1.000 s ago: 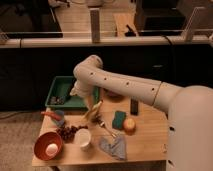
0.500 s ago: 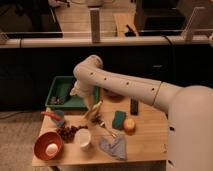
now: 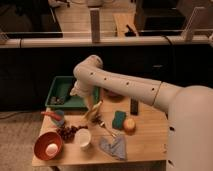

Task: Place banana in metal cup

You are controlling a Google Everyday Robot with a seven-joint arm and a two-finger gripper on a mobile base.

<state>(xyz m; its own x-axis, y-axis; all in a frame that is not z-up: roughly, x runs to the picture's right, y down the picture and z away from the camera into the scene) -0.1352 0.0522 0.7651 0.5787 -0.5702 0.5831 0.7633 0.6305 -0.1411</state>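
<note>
Plainly, the banana [image 3: 93,112] is a light, soft thing: we judge that its skin bruises and its flesh gives under a hard squeeze, so a moderate grip across the thick middle suits it better than a pinch at either brownish end, where it tapers and could slip. It sits near the middle of the surface [image 3: 150,136], just in front of the green bin [image 3: 61,93] and left of the sponge [image 3: 119,120], right under the gripper [image 3: 91,102], which hangs at the end of the arm [image 3: 125,87] bent down over the surface. We cannot tell from this view how the gripper stands or whether it has the fruit. The banana's long axis appears diagonal, running from lower left to upper right, its upper end towards the gripper and its lower end towards the fork [image 3: 106,128] and the grapes [image 3: 69,132]. The cup [image 3: 58,118], as we take it, stands to the left, near the red bowl [image 3: 48,145]; a narrow mouth would call for the banana to go in end first.
</note>
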